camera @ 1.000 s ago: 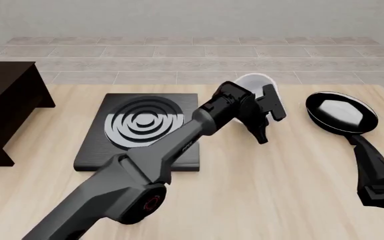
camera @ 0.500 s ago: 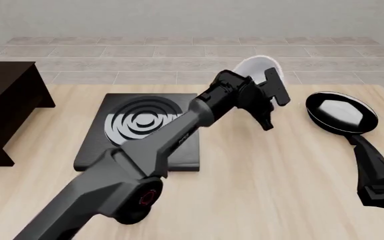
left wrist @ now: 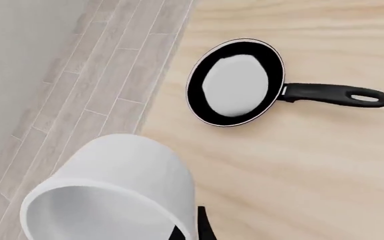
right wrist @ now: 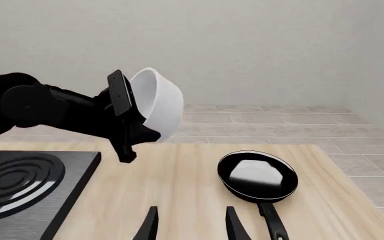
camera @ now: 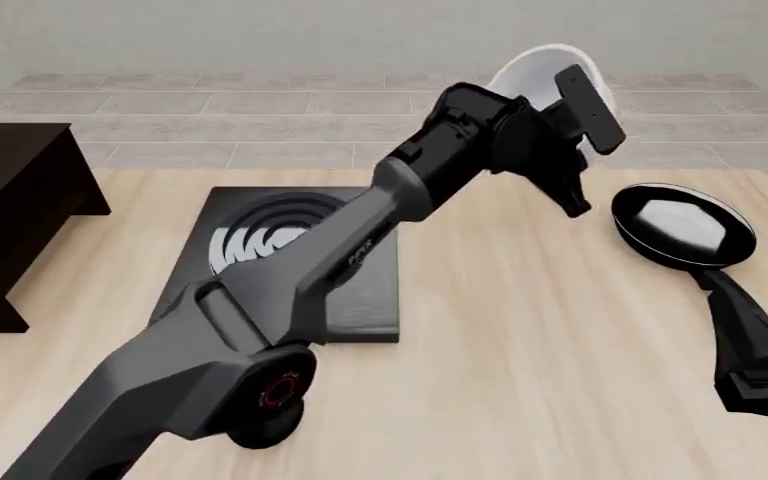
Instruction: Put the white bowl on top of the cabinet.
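Note:
The white bowl (camera: 524, 68) hangs tilted in the air above the table's far edge, its rim held by my left gripper (camera: 582, 150), which is shut on it. In the left wrist view the bowl (left wrist: 118, 185) fills the near corner and only a dark bit of one finger shows beside it. The right wrist view shows the bowl (right wrist: 162, 105) lifted well above the table. The dark brown cabinet (camera: 11, 200) stands at the table's far left, a long way from the bowl. My right gripper (right wrist: 190, 227) is open and holds nothing, low over the table near the pan.
A black frying pan (camera: 684, 225) lies at the right with its handle toward me, below and to the right of the bowl. A black stove plate (camera: 277, 270) with concentric rings sits between the cabinet and the bowl, partly under my left arm.
My left gripper has lifted the bowl off the table, moving up and to the right, and the bowl has tipped over more. The right arm and the pan have stayed still.

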Controlling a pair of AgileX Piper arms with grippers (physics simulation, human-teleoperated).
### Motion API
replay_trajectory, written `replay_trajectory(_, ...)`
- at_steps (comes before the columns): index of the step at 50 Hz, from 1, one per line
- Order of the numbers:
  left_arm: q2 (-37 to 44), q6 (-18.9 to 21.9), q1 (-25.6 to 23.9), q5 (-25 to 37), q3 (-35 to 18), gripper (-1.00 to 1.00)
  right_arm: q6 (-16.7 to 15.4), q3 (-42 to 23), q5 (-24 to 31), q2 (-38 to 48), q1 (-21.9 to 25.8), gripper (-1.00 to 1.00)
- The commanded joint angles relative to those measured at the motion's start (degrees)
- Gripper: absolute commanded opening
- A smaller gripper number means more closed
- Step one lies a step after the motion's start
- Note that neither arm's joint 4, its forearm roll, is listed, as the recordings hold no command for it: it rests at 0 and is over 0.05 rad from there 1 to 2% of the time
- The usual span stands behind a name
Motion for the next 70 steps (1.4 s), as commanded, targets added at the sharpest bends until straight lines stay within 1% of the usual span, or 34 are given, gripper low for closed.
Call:
replay_trajectory(1, -5.4, -2.3, -2.2, 1.7, -0.7, -1.0, 0.0, 0.0, 0.0, 0.0, 0.0, 1.0)
replay_trajectory(10, -7.7, -2.7, -1.8, 1.8, -0.7, -1.0, 0.0, 0.0, 0.0, 0.0, 0.0, 1.0)
replay_trajectory(11, -8.1, -1.8, -1.7, 0.7, -0.8, -1.0, 0.0, 0.0, 0.0, 0.0, 0.0, 1.0)
replay_trajectory(13, -8.0, -0.3, -1.1, 0.8, -0.6, -1.0, 0.0, 0.0, 0.0, 0.0, 0.0, 1.0)
replay_trajectory(15, -8.1, 0.0, -1.2, 1.1, -0.6, -1.0, 0.0, 0.0, 0.0, 0.0, 0.0, 1.0)
replay_trajectory(18, -8.8, -1.1, -0.6, 0.6, -0.7, -1.0, 0.0, 0.0, 0.0, 0.0, 0.0, 1.0)
replay_trajectory(22, -9.1, -0.8, -0.1, 0.4, -0.5, -1.0, 0.0, 0.0, 0.0, 0.0, 0.0, 1.0)
replay_trajectory(23, -9.1, 0.6, 0.3, 0.1, -0.2, -1.0, 0.0, 0.0, 0.0, 0.0, 0.0, 1.0)
replay_trajectory(24, -9.7, 1.7, 0.4, -0.8, 1.4, -1.0, 0.0, 0.0, 0.0, 0.0, 0.0, 1.0)
replay_trajectory(26, -15.8, 1.7, 0.6, -7.2, 13.7, -1.0, 0.0, 0.0, 0.0, 0.0, 0.0, 1.0)
replay_trajectory(27, -17.4, 0.8, 0.7, -8.7, 16.3, -1.0, 0.0, 0.0, 0.0, 0.1, 0.0, 1.0)
replay_trajectory(30, -19.5, 0.5, 0.8, -10.5, 19.9, -1.0, 0.0, 0.0, 0.0, 0.0, 0.0, 1.0)
replay_trajectory(31, -20.9, 0.6, 0.6, -12.2, 23.1, -1.0, 0.0, 0.0, 0.0, 0.0, 0.0, 1.0)
replay_trajectory(32, -23.3, 0.8, -0.2, -14.3, 27.5, -1.0, 0.0, 0.0, 0.0, 0.0, 0.0, 1.0)
replay_trajectory(35, -24.6, 1.7, 0.3, -15.9, 30.3, -1.0, 0.0, 0.0, 0.0, 0.0, 0.0, 1.0)
replay_trajectory(41, -26.8, 1.8, 0.3, -17.6, 33.8, -1.0, 0.0, 0.0, 0.0, 0.0, 0.0, 1.0)
replay_trajectory(54, -31.1, 1.3, 1.3, -19.2, 38.3, -1.0, 0.0, 0.0, 0.0, 0.0, 0.0, 1.0)
replay_trajectory(58, -31.0, 0.7, 2.3, -18.5, 37.6, -1.0, 0.0, 0.0, 0.0, 0.0, 0.0, 1.0)
replay_trajectory(64, -31.5, 0.4, 3.2, -17.5, 37.9, -1.0, 0.0, 0.0, 0.0, 0.0, 0.0, 1.0)
replay_trajectory(70, -31.4, 0.9, 4.7, -16.1, 37.2, -1.0, 0.0, 0.0, 0.0, 0.0, 0.0, 1.0)
